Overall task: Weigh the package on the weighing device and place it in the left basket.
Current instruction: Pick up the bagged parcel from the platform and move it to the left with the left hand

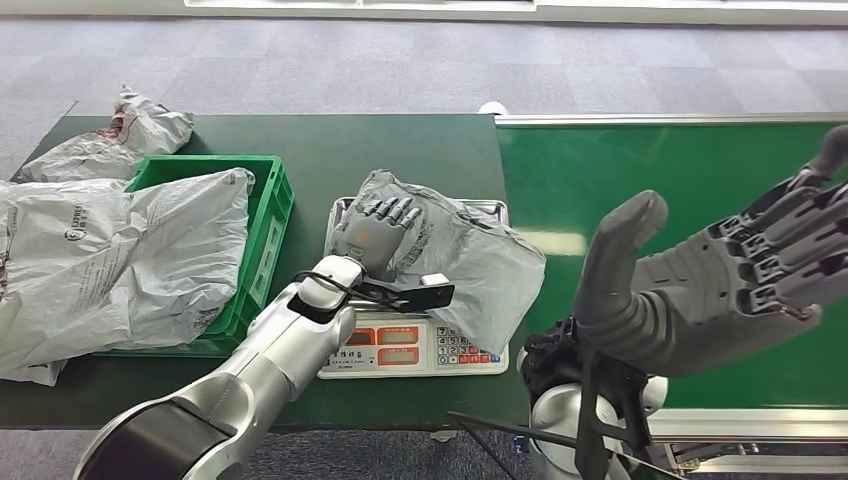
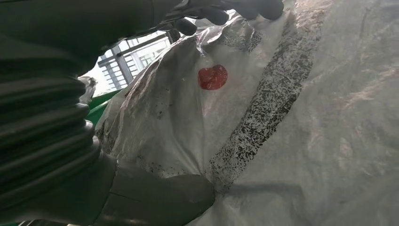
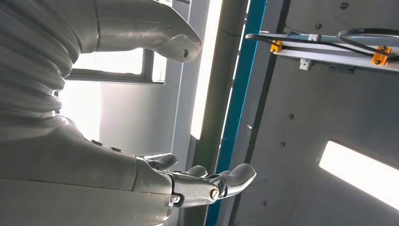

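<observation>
Here the left robot hand (image 1: 378, 228) rests flat, fingers spread, on the package (image 1: 455, 250) atop the scale (image 1: 420, 350); the right robot hand (image 1: 730, 280) hovers open, empty. Next, probably: grasp, carry to the basket (image 1: 262, 225).

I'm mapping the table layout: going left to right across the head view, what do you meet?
Pile of grey packages → green basket → left hand resting on the package on the scale → green conveyor belt → raised right hand.
</observation>
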`<move>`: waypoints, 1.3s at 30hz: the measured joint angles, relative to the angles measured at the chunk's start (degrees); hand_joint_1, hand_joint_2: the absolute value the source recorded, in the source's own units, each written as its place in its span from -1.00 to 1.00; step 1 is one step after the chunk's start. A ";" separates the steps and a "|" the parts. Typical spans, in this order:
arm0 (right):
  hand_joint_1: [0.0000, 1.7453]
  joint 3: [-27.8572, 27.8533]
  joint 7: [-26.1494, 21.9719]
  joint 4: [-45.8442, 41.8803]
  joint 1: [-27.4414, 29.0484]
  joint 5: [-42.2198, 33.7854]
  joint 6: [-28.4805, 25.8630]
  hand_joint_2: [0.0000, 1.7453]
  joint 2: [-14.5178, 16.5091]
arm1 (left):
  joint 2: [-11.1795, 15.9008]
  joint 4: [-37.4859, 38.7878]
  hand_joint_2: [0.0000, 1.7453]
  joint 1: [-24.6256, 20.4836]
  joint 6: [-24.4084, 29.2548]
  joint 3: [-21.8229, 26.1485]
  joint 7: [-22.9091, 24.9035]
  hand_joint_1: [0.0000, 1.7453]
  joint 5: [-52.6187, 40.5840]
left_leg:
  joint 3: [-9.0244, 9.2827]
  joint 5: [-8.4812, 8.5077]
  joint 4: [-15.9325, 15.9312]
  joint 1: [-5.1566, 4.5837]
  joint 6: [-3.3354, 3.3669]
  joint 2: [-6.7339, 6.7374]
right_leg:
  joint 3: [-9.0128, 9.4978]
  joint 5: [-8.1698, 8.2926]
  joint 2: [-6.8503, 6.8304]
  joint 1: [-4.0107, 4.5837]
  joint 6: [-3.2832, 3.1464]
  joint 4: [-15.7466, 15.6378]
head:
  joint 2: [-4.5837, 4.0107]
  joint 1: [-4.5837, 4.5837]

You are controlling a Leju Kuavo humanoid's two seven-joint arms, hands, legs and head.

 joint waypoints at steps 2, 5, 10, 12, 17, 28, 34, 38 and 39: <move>-1.00 0.02 0.00 0.10 -0.02 0.01 0.00 1.00 0.01 | -0.05 0.33 1.00 -0.52 -1.90 0.00 -0.50 -1.00 0.02 | 0.05 0.00 0.00 0.00 0.00 0.01 | 0.04 0.00 0.00 0.00 0.00 0.00 | 0.00 0.01; -1.00 0.13 0.01 0.25 -0.06 0.06 0.00 1.00 0.02 | -0.16 0.78 1.00 -1.06 -3.85 0.00 -1.04 -1.00 0.02 | 0.12 0.00 0.00 0.00 0.00 0.01 | 0.10 0.00 0.00 0.00 0.00 0.00 | 0.00 0.00; -1.00 0.27 -0.01 0.38 -0.11 0.05 0.00 1.00 0.02 | -0.23 1.33 1.00 -1.75 -8.49 -0.05 -2.42 0.45 -0.05 | 0.26 0.00 -0.01 0.00 0.00 0.00 | 0.27 -0.01 -0.01 0.01 -0.01 0.00 | 0.00 -0.01; -1.00 0.40 0.00 0.47 -0.15 -0.16 0.00 1.00 0.02 | -0.25 1.45 1.00 -1.93 -11.21 -0.25 -2.99 1.00 -0.17 | 0.39 -0.02 -0.01 0.00 0.01 -0.01 | 0.41 -0.06 -0.02 0.00 -0.01 0.00 | 0.00 -0.01; -1.00 0.53 0.01 0.58 -0.19 -0.35 0.00 1.00 0.02 | -0.23 1.66 1.00 -1.61 -13.48 -0.91 -3.67 1.00 -0.32 | 0.64 -0.12 -0.02 0.00 0.06 -0.13 | 0.76 -0.25 -0.15 0.00 0.06 -0.03 | 0.00 0.00; -1.00 0.52 0.01 0.58 -0.19 -0.15 0.00 1.00 0.02 | -0.22 1.69 1.00 -1.44 -12.59 -1.70 -3.67 1.00 -0.42 | 0.76 -0.12 -0.02 0.00 0.05 -0.12 | 0.86 -0.22 -0.13 0.00 0.04 -0.02 | 0.00 0.00; -1.00 0.52 0.01 0.58 -0.19 0.11 0.00 1.00 0.02 | -0.24 1.69 1.00 -1.36 -11.50 -1.76 -3.16 1.00 -0.49 | 0.76 -0.13 -0.02 0.00 0.04 -0.11 | 0.83 -0.24 -0.13 0.01 0.03 -0.02 | 0.00 0.01; -1.00 0.49 0.00 0.48 -0.16 0.91 0.00 1.00 0.02 | -0.20 1.46 1.00 0.05 0.27 -1.79 0.69 1.00 -0.54 | 0.69 -0.11 -0.02 0.00 0.03 -0.09 | 0.72 -0.22 -0.12 0.01 0.03 -0.01 | 0.00 0.01; -1.00 0.47 0.00 0.39 -0.15 1.09 0.00 1.00 0.02 | -0.14 1.32 1.00 0.47 4.62 -1.79 1.87 1.00 -0.55 | 0.65 -0.10 -0.02 0.00 0.02 -0.09 | 0.67 -0.21 -0.11 0.01 0.03 -0.01 | 0.00 0.02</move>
